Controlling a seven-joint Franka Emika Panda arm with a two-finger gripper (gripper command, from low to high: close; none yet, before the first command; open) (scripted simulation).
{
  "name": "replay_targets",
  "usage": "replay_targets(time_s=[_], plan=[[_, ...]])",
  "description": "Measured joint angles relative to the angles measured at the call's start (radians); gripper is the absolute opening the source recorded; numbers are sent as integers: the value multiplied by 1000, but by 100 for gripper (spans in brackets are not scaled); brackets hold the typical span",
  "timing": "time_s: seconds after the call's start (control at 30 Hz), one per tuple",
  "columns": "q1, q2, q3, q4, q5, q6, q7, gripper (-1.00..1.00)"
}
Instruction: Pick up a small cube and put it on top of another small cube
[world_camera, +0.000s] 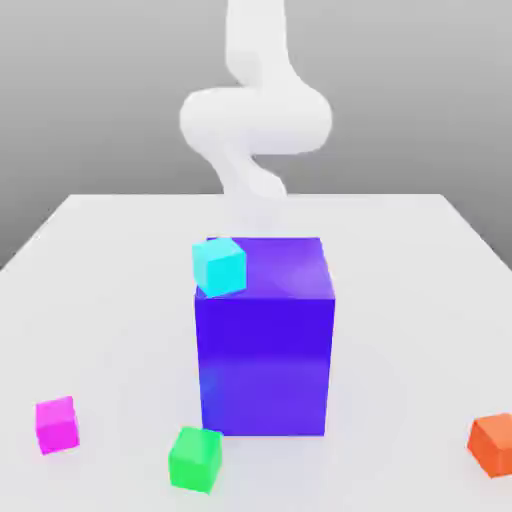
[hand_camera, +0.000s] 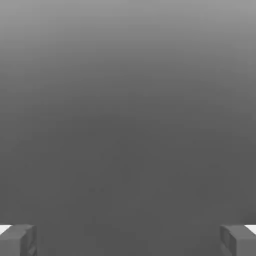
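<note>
Hand view: we see gripper (hand_camera: 128, 240) jaws fully apart, empty; approach step, next descend onto cyan cube (world_camera: 220, 266).

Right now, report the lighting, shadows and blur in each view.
Exterior view: soft even light, faint shadow under the blue block, the arm blurred white behind it. Hand view: a flat grey gradient, darker lower down, the open gripper with sharp fingertips.
</note>
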Motion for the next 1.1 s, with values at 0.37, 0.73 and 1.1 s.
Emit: replay_targets(time_s=[0.37,0.73,1.1], plan=[[-180,109,104,-228,66,-127,503,0],[-260,262,160,-432,104,3,752,-100],[-264,164,153,-355,108,-171,749,-100]])
